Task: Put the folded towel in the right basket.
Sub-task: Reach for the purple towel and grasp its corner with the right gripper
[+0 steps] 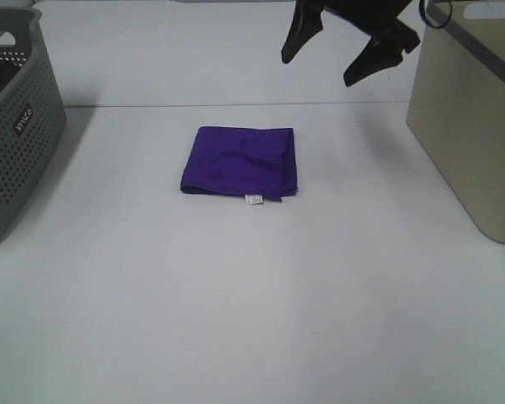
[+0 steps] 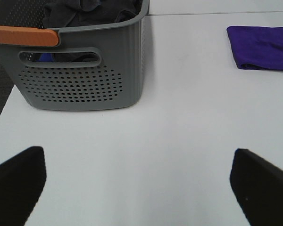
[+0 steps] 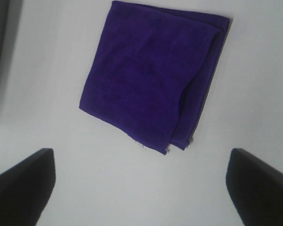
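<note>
The towel (image 1: 240,162) lies folded flat on the table (image 1: 236,328), about midway between the two baskets and touching neither. It is purple, roughly square, with a small white tag (image 1: 253,199) at its near edge. The right gripper (image 1: 318,71) hangs in the air above the table just beyond the towel's far right corner. Its fingers (image 1: 301,32) are spread wide and hold nothing (the right wrist view looks straight down on the towel (image 3: 151,80) between the two dark tips (image 3: 262,188)).

The right basket (image 1: 463,143) is beige and stands at the table's right edge, well apart from the towel. The left basket (image 1: 17,143) is grey and perforated, at the left edge, with dark cloth (image 2: 89,12) inside. The left gripper (image 2: 139,188) hangs well above the table near that basket (image 2: 85,84), its fingers (image 2: 16,188) likewise parted and empty, with the towel (image 2: 262,47) off to its far right.
</note>
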{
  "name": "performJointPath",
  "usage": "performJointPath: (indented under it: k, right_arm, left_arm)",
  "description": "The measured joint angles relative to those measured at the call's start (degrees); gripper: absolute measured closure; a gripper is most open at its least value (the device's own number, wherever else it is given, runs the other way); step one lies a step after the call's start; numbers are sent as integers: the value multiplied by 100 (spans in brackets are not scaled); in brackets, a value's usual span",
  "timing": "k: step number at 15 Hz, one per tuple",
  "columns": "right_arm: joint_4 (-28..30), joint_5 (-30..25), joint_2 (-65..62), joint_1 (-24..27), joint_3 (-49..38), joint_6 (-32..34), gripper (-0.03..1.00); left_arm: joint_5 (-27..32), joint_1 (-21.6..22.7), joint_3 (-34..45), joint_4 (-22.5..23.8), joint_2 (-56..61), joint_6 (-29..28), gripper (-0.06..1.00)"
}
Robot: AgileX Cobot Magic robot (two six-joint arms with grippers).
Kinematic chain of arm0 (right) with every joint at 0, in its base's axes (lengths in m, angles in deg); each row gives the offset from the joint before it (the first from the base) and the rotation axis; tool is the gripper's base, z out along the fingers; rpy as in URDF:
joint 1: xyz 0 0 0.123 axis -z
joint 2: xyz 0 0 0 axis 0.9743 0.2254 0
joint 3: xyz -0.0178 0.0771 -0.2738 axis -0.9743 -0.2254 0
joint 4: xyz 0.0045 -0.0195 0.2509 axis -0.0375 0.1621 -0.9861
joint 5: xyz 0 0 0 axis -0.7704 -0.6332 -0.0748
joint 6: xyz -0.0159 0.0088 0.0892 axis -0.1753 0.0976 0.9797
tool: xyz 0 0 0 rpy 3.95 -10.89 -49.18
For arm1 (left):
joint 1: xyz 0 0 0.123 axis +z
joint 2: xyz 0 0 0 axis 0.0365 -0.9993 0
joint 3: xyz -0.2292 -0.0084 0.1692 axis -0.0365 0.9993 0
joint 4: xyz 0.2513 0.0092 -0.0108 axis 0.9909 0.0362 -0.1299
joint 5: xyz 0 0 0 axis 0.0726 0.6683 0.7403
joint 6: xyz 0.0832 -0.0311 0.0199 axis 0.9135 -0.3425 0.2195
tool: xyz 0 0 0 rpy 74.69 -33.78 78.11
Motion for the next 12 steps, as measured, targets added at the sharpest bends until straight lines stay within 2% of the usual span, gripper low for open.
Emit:
performJointPath:
  k: [5, 9, 12]
  right_arm:
    - [-40, 155, 1054, 0, 149, 29, 2]
    - [92, 888, 1541, 0, 166, 29, 4]
    - [92, 1094, 1725, 0, 172, 29, 4]
  left_arm:
    - [0, 0, 0, 0, 0, 0, -5]
    - [0, 0, 0, 0, 0, 0, -5]
    - [0, 0, 0, 0, 0, 0, -5]
